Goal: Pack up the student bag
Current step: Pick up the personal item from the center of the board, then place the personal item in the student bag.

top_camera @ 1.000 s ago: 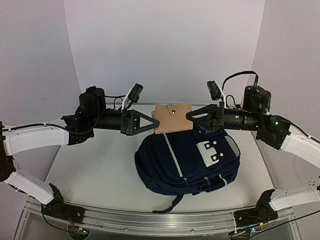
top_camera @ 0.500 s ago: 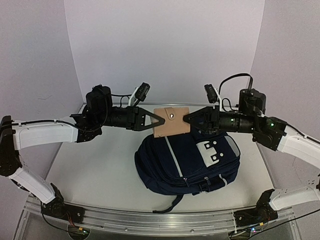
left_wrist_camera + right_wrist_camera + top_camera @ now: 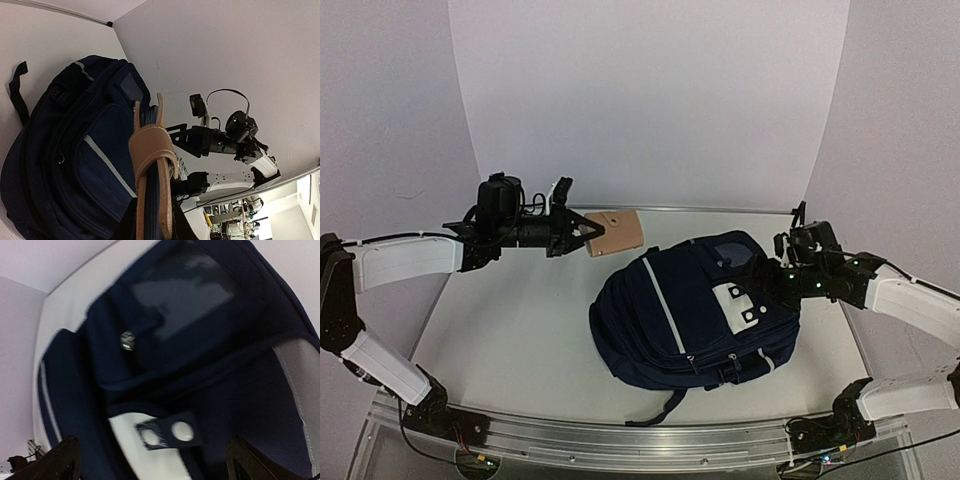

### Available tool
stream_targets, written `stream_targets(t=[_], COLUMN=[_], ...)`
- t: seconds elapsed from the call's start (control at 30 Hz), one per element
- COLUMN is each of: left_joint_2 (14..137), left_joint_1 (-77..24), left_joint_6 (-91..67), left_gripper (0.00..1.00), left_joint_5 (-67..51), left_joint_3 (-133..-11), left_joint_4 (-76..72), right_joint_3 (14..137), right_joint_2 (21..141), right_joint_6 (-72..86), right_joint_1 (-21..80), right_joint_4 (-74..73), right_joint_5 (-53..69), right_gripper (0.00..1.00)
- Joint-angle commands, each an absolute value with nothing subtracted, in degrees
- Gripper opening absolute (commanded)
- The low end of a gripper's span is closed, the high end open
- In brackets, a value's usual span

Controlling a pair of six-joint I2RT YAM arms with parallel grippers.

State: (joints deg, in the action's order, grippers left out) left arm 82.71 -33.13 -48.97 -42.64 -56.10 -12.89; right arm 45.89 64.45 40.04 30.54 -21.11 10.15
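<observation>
Left gripper (image 3: 597, 230) sits in the upper left of the overhead view, and you can see it clenched on a tan case (image 3: 620, 232), pinching it by its left edge so the flat face looks up at the camera. The case hangs in the air above the table (image 3: 510, 340), just up and left of the student bag (image 3: 690, 320), not touching it. Your left wrist camera shows that case (image 3: 150, 150) edge-on in the lower middle of the frame, squeezed between the fingers, with the navy bag filling the left half behind it. The bag itself lies flat on the table, centre to right of centre in the overhead view, its light grey patch (image 3: 740, 300) facing up and a dark strap (image 3: 655, 410) trailing toward the bottom edge. Over on the right, your right gripper (image 3: 765, 275) hovers low over the bag's upper right corner, jaws spread wide and holding nothing. In the right wrist view the two fingertips (image 3: 65, 460) sit far apart in the bottom corners, with only blurred navy fabric and the grey patch between them.
</observation>
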Motion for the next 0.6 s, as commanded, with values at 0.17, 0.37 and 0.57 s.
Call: stream_targets(t=[0.17, 0.37, 0.57], left_joint_2=[77.24, 75.82, 74.22], left_joint_1=[-32.65, -31.71, -30.76], left_joint_6=[-45.52, -44.57, -43.55], left_gripper=[0.0, 0.0, 0.0], left_joint_5=[-41.04, -40.39, -39.95], left_joint_3=[-58.07, -57.26, -57.55], left_joint_4=[-7.4, -5.7, -3.48], right_joint_3=[40.81, 40.29, 39.95], right_joint_2=[62.84, 59.02, 56.67], right_joint_6=[37.78, 37.12, 38.67], right_joint_1=[29.14, 29.18, 30.28], right_joint_4=[-21.19, -18.12, -12.3], right_joint_5=[17.59, 27.18, 30.89], right_gripper=[0.78, 0.47, 0.15])
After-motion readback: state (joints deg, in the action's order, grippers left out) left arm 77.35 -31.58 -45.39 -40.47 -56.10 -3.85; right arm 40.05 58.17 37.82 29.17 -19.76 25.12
